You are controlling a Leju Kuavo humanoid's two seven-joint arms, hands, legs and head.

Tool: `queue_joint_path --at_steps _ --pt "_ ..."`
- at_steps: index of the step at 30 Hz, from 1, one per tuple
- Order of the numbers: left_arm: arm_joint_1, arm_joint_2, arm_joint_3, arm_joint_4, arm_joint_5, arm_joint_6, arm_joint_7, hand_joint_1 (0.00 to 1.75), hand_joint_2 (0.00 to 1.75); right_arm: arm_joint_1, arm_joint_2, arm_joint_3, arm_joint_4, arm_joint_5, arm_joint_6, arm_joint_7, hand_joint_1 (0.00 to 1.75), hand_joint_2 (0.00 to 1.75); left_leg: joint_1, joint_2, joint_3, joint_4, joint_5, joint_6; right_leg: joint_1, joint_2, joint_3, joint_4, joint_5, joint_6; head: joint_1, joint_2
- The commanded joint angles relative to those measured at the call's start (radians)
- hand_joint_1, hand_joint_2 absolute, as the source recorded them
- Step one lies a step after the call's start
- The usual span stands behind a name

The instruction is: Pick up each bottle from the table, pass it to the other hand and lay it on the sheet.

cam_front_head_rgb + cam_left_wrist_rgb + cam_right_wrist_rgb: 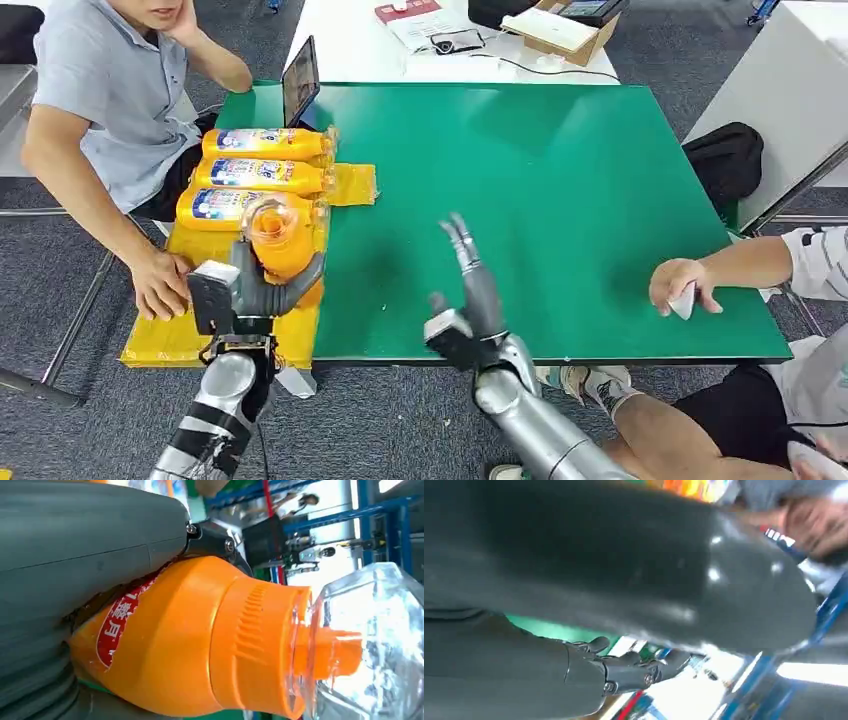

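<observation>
My left hand (262, 287) grips an orange bottle (279, 238) with a clear cap, held upright over the yellow sheet (175, 340) at the table's left edge. The left wrist view shows the same bottle (200, 640) close up, its clear cap (370, 645) pointing away from my left hand (85, 555). Three orange bottles lie side by side on the sheet, the farthest one (265, 144) nearest the tablet. My right hand (470, 300) is raised over the table's near edge, fingers spread and holding nothing. The right wrist view shows that hand (624, 670) with nothing in it.
A person at the left rests a hand (160, 285) on the sheet beside my left hand. Another person's hand (682, 285) lies on the green table (560, 180) at the right. A tablet (300, 82) stands at the far left corner.
</observation>
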Motion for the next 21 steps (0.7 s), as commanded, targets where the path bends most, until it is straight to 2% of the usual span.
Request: queue_joint_path --at_steps 1,2,4,5,7,8,9,11,13,14,15,16,21 --pt "-0.104 0.033 -0.015 0.153 -0.115 0.039 0.014 1.75 1.75 -0.012 -0.011 -0.023 0.016 0.043 -0.015 0.001 0.00 0.00 0.000 -0.001 0.005 0.000 -0.002 -0.001 0.001 -0.001 0.005 0.000 -0.002 -0.002 0.000 0.000" --pt "-0.104 0.033 -0.015 0.153 -0.115 0.039 0.014 1.75 1.75 -0.012 -0.011 -0.023 0.016 0.043 -0.015 0.001 0.00 0.00 0.001 -0.001 0.005 0.000 -0.002 -0.002 0.001 0.000 0.005 0.000 -0.002 -0.002 0.000 0.000" --pt "-0.142 0.050 -0.040 0.208 -0.269 0.126 0.024 1.69 1.75 -0.037 -0.023 0.043 0.072 0.115 -0.092 0.001 0.00 0.00 0.000 -0.001 0.003 -0.001 -0.001 -0.001 0.000 -0.001 0.003 0.000 -0.001 -0.002 0.000 0.000" --pt "-0.188 0.065 -0.069 0.274 -0.445 0.228 0.057 1.68 1.75 -0.043 -0.008 0.036 0.080 0.156 -0.092 0.001 0.00 0.00 0.001 -0.001 0.006 0.000 -0.002 -0.002 0.001 -0.001 0.006 0.000 -0.003 -0.003 0.000 0.000" --pt "-0.240 0.064 -0.077 0.352 -0.566 0.252 0.094 1.64 1.75 -0.051 0.009 0.028 0.092 0.223 -0.092 0.001 0.00 0.00 0.001 -0.001 0.006 0.000 -0.002 -0.002 0.001 -0.001 0.006 0.001 -0.003 -0.003 0.000 0.000" --pt "-0.269 0.062 -0.085 0.394 -0.625 0.254 0.114 1.62 1.75 -0.054 0.017 0.026 0.100 0.261 -0.092 0.001 0.00 0.00 0.001 -0.001 0.003 0.000 -0.001 -0.001 0.001 -0.001 0.003 0.000 -0.001 -0.002 0.000 0.000" --pt "-0.290 0.059 -0.091 0.423 -0.654 0.248 0.134 1.66 1.75 -0.058 0.021 0.034 0.107 0.257 -0.092 0.001 0.00 0.00 0.001 -0.001 0.006 0.001 -0.002 -0.002 0.002 -0.001 0.005 0.001 -0.003 -0.003 0.000 0.000" --pt "-0.336 0.048 -0.099 0.495 -0.696 0.207 0.177 1.57 1.75 -0.062 0.021 0.046 0.106 0.249 -0.092 0.001 0.00 0.00 0.002 -0.001 0.008 0.001 -0.003 -0.003 0.002 0.000 0.008 0.002 -0.004 -0.004 0.000 0.000" --pt "-0.379 0.044 -0.126 0.571 -0.763 0.177 0.227 1.68 1.75 -0.066 0.019 0.059 0.106 0.229 -0.092 0.001 0.00 0.00 0.001 -0.001 0.007 0.002 -0.003 -0.002 0.002 -0.001 0.007 0.002 -0.003 -0.003 0.000 0.000" --pt "-0.405 0.042 -0.152 0.623 -0.820 0.165 0.266 1.66 1.75 -0.073 0.016 0.078 0.114 0.208 -0.092 0.001 0.00 0.00 0.001 0.000 0.007 0.002 -0.003 -0.002 0.002 0.000 0.007 0.002 -0.004 -0.004 0.000 0.000" --pt "-0.426 0.040 -0.176 0.670 -0.869 0.161 0.291 1.75 1.75 -0.080 0.013 0.092 0.119 0.194 -0.092 0.001 0.00 0.00 0.001 -0.002 0.003 0.001 0.000 -0.001 0.001 -0.002 0.003 0.001 -0.001 -0.002 0.000 0.000" --pt "-0.442 0.037 -0.190 0.709 -0.902 0.155 0.316 1.75 1.75 -0.086 0.013 0.105 0.126 0.187 -0.092 0.001 0.00 0.00 0.001 -0.003 0.005 0.001 -0.001 -0.001 0.002 -0.003 0.006 0.001 -0.002 -0.002 0.000 0.000" --pt "-0.472 -0.002 -0.172 0.857 -0.886 0.070 0.294 1.75 1.75 -0.112 0.016 0.147 0.155 0.170 -0.092 0.001 0.00 0.00 0.001 0.000 0.003 0.000 0.000 0.000 0.001 0.000 0.003 0.000 -0.001 -0.001 0.000 0.000"
